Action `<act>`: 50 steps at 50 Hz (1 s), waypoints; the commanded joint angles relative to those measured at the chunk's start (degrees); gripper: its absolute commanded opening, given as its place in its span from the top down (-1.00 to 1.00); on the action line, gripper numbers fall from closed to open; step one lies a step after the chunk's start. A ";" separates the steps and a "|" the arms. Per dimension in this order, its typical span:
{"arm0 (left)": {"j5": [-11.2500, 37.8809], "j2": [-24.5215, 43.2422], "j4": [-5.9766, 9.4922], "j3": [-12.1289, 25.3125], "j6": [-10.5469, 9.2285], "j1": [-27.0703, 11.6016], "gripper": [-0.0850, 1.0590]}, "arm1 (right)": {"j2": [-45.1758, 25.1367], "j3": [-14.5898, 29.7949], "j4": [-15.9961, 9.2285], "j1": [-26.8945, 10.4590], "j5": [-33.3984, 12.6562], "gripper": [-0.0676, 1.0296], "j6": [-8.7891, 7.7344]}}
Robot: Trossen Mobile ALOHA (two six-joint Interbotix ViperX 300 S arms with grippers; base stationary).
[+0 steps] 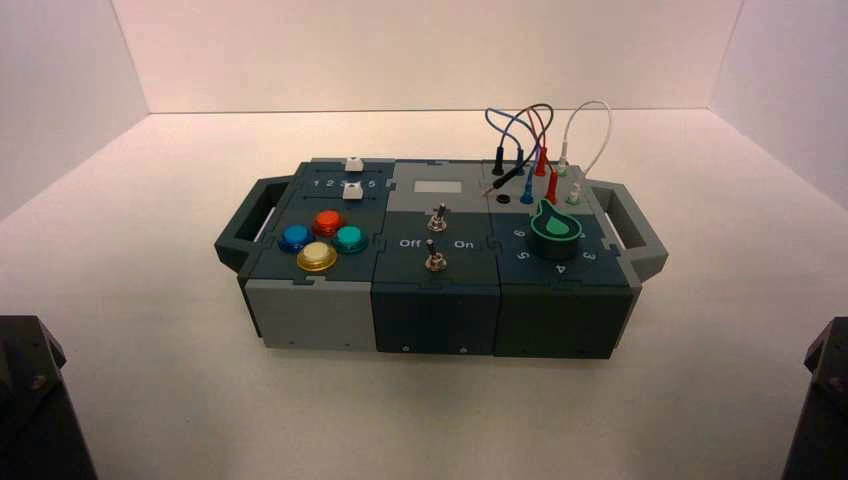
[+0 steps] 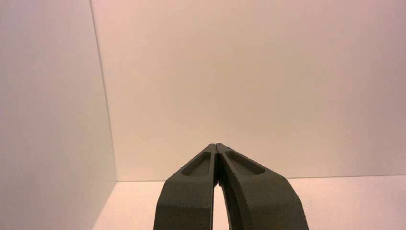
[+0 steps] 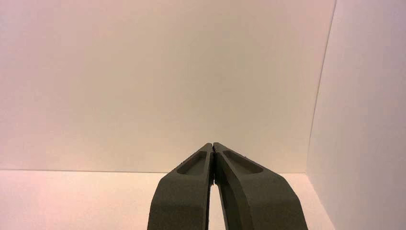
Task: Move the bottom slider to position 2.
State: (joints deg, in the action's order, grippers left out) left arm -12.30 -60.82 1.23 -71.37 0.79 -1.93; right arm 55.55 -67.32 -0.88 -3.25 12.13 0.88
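Observation:
The box (image 1: 300,312) stands mid-table in the high view. On its far left section are two small white square knobs. The bottom slider (image 1: 351,192) is the nearer one, just behind the coloured buttons. A row of white digits runs between the two knobs, and position 2 (image 1: 329,184) is its second numeral. Both arms rest parked at the near corners, well away from the box. My left gripper (image 2: 217,145) is shut on nothing and faces a bare wall. My right gripper (image 3: 212,144) is likewise shut and holds nothing.
Red (image 1: 327,221), blue (image 1: 295,238), green (image 1: 349,238) and yellow (image 1: 316,257) buttons sit in front of the sliders. Two toggle switches (image 1: 436,218) stand mid-box. A green knob (image 1: 555,227) and looping wires (image 1: 530,150) occupy the right. Handles (image 1: 640,235) stick out at both ends.

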 commanded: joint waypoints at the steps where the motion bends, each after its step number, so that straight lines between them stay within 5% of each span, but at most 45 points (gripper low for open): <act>1: -0.26 0.62 0.00 1.85 0.26 -0.35 0.91 | -0.26 1.32 -0.18 -0.18 0.00 0.92 0.18; 24: 3.34 2.99 0.44 4.13 -0.35 -3.43 0.91 | -0.79 2.90 -0.18 -2.29 -4.13 0.92 0.18; 31: 8.61 4.13 1.14 6.15 -0.62 -5.98 0.91 | -2.72 4.75 -0.18 -5.62 -8.88 0.92 0.09; 40: 19.78 5.10 1.76 11.16 -2.72 -9.58 0.91 | -8.00 8.61 -0.18 -12.22 -17.31 0.92 0.00; 50: 33.84 7.65 1.76 16.17 -2.90 -12.92 0.91 | -15.38 11.69 -0.53 -21.71 -25.75 0.92 0.18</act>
State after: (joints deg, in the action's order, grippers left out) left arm 16.88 -54.67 2.99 -58.62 -2.02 -13.89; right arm 42.89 -58.45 -0.97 -21.45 -10.90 0.88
